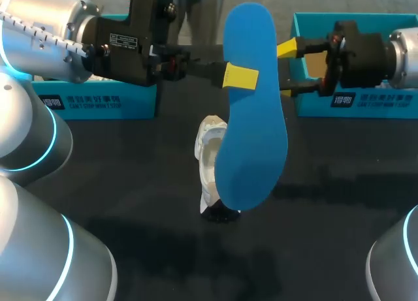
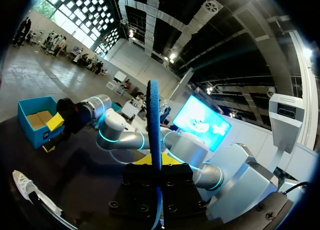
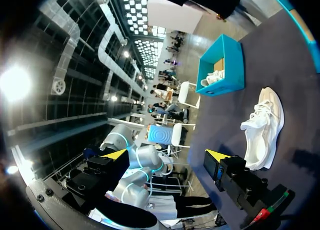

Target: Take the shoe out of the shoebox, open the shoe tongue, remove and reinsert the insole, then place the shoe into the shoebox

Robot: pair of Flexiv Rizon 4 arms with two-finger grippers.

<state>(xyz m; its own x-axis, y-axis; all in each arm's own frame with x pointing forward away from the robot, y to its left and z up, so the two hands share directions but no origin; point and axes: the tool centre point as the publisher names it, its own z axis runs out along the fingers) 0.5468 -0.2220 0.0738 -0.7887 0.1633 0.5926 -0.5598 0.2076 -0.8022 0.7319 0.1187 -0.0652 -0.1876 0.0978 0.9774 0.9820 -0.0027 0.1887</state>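
My left gripper (image 1: pixel 239 76) holds a large blue insole (image 1: pixel 251 118) upright in the air above the table's middle, shut on its edge. In the left wrist view the insole (image 2: pixel 154 120) stands edge-on between the fingers of the left gripper (image 2: pixel 155 162). Below it a white shoe (image 1: pixel 210 162) lies on the black table, also seen as the shoe (image 3: pixel 262 127) in the right wrist view. My right gripper (image 1: pixel 287 69) hangs open just right of the insole, in front of the right shoebox (image 1: pixel 366 105), with nothing between its fingers; the right gripper (image 3: pixel 165 155) shows both yellow tips wide apart.
A second blue shoebox (image 1: pixel 98 104) stands at the back left behind my left arm; the same box (image 3: pixel 222 65) holds something white. The black table (image 1: pixel 326 183) stretches bare to the right of the shoe and in front of it.
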